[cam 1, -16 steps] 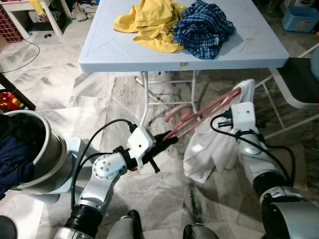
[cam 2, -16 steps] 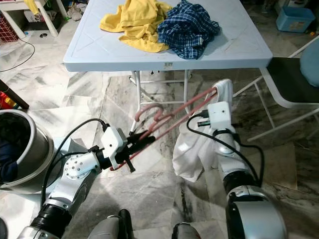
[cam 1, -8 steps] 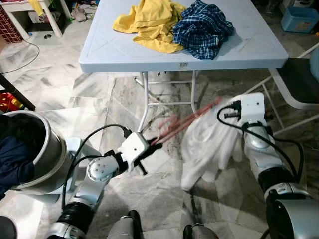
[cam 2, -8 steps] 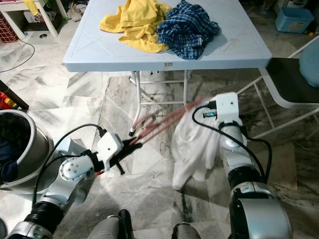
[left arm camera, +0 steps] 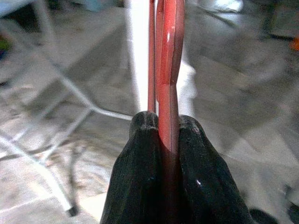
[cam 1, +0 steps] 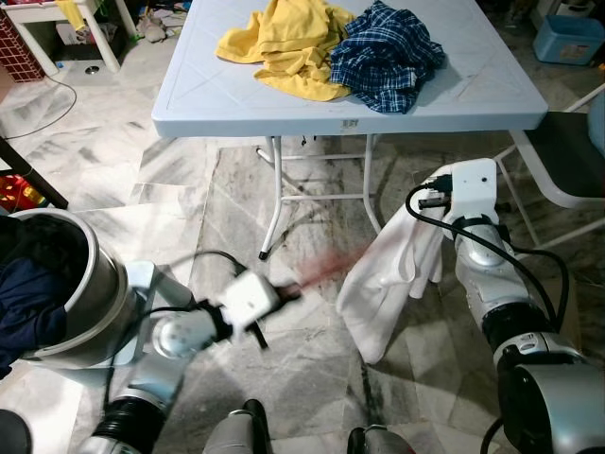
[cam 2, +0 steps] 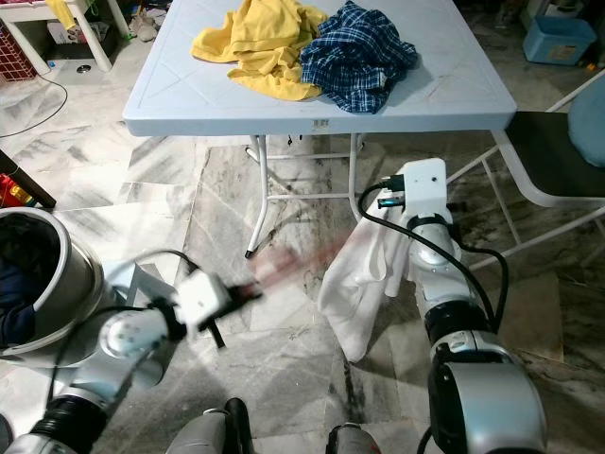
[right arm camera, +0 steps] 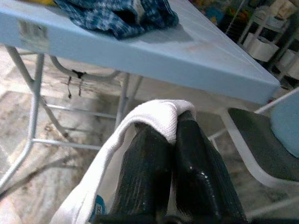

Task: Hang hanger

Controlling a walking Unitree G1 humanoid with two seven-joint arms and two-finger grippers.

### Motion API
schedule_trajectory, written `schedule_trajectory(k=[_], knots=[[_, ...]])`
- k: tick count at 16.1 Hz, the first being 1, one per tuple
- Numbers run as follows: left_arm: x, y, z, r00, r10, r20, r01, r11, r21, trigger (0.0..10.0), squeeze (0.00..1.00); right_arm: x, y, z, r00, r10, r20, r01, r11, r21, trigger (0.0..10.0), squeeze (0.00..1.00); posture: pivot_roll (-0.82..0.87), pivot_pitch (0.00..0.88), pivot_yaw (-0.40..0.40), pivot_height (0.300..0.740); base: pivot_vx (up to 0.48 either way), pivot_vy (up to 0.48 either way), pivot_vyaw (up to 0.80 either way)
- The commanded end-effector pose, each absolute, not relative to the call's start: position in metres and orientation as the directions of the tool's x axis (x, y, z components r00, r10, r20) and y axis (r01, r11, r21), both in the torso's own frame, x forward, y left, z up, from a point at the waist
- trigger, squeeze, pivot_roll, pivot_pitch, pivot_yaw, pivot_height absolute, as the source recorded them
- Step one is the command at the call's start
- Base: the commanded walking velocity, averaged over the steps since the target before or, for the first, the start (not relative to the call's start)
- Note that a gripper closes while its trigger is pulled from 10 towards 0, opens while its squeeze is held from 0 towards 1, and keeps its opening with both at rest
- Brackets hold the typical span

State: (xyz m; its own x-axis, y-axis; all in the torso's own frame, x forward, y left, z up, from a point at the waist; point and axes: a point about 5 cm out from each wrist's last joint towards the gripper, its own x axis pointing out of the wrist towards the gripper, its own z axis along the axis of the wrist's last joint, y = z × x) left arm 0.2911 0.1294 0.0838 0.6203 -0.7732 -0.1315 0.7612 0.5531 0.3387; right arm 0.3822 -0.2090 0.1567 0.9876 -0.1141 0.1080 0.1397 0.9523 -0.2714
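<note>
My left gripper [left arm camera: 163, 121] is shut on a pink-red hanger [left arm camera: 169, 56], which runs straight out between the black fingers. From the head the hanger [cam 1: 319, 273] is a pink blur low over the marble floor, and the left gripper [cam 1: 282, 294] is blurred too. The right gripper [right arm camera: 170, 122] is shut on the folded edge of a white garment [right arm camera: 140, 119]. That garment [cam 1: 389, 279] hangs from the right wrist, just below the near right side of the table, with its hem close to the floor. The hanger's far end overlaps the garment in view.
A light blue folding table [cam 1: 236, 99] stands ahead with a yellow cloth [cam 1: 284, 43] and a blue plaid shirt [cam 1: 388, 52] on top. At my left is a steel drum [cam 1: 90, 284] holding dark clothes. A dark-seated chair [cam 1: 567, 151] is at the right.
My left arm has swung down and back with the hanger. The right gripper has risen with the garment toward the table edge.
</note>
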Motion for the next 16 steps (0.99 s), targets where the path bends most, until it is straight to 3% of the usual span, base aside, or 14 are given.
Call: schedule_trajectory(k=[1, 4, 5, 8, 9, 10, 11, 12, 13, 16], knots=[[0.287, 0.138, 0.083, 0.657, -0.748, -0.088, 0.731, 0.606, 0.313, 0.0, 0.0, 0.379, -0.218, 0.15, 0.984, -0.153, 0.09, 0.172, 0.944, -0.283, 0.0, 0.0, 0.01, 0.172, 0.016, 0.74, 0.0, 0.0, 0.0], [0.28, 0.158, 0.075, 0.802, -0.597, -0.017, 0.58, 0.772, 0.258, 0.0, 0.0, 0.369, -0.239, 0.142, 0.963, -0.255, 0.085, 0.269, 0.916, -0.298, 0.0, 0.0, 0.01, 0.177, 0.018, 0.74, 0.0, 0.0, 0.0], [0.28, 0.169, 0.063, 0.899, -0.438, -0.025, 0.437, 0.889, 0.137, 0.0, 0.0, 0.366, -0.244, 0.139, 0.958, -0.277, 0.077, 0.288, 0.917, -0.276, 0.0, 0.0, 0.0, 0.18, 0.017, 0.74, 0.0, 0.0, 0.0], [0.278, 0.17, 0.046, 0.963, -0.259, -0.069, 0.262, 0.965, 0.034, 0.0, 0.0, 0.362, -0.237, 0.129, 0.969, -0.242, 0.045, 0.247, 0.95, -0.19, 0.0, 0.0, 0.0, 0.18, 0.017, 0.74, 0.0, 0.0, 0.0], [0.28, 0.164, 0.048, 0.972, -0.226, -0.058, 0.227, 0.974, 0.012, 3.8, 0.0, 0.359, -0.228, 0.126, 0.982, -0.182, 0.045, 0.187, 0.971, -0.146, 0.0, 0.0, -0.01, 0.175, 0.006, 0.74, 0.0, 0.0, 0.0], [0.283, 0.161, 0.05, 0.976, -0.213, -0.04, 0.213, 0.977, -0.009, 4.0, 0.0, 0.357, -0.22, 0.124, 0.99, -0.132, 0.056, 0.138, 0.983, -0.119, 0.0, 0.0, -0.01, 0.173, 0.011, 0.74, 0.0, 0.0, 0.0], [0.286, 0.157, 0.055, 0.975, -0.219, -0.034, 0.22, 0.976, 0.008, 8.1, 0.0, 0.355, -0.208, 0.126, 0.995, -0.068, 0.079, 0.075, 0.993, -0.092, 0.0, 0.0, -0.02, 0.174, 0.016, 0.74, 0.0, 0.0, 0.0], [0.288, 0.156, 0.059, 0.975, -0.22, -0.026, 0.22, 0.975, 0.007, 10.0, 0.0, 0.353, -0.2, 0.129, 0.995, -0.023, 0.098, 0.032, 0.995, -0.091, 0.0, 0.0, -0.03, 0.172, 0.013, 0.74, 0.0, 0.0, 0.0], [0.292, 0.155, 0.071, 0.976, -0.219, 0.015, 0.219, 0.975, 0.024, 10.0, 0.0, 0.349, -0.186, 0.135, 0.989, 0.058, 0.136, -0.044, 0.994, -0.104, 0.0, 0.0, -0.03, 0.172, 0.013, 0.74, 0.0, 0.0, 0.0], [0.294, 0.157, 0.091, 0.977, -0.191, 0.093, 0.192, 0.981, -0.002, 10.0, 0.0, 0.332, -0.166, 0.149, 0.967, 0.095, 0.237, -0.092, 0.995, -0.024, 0.0, 0.0, 0.0, 0.147, -0.01, 0.74, 0.0, 0.0, 0.0]])
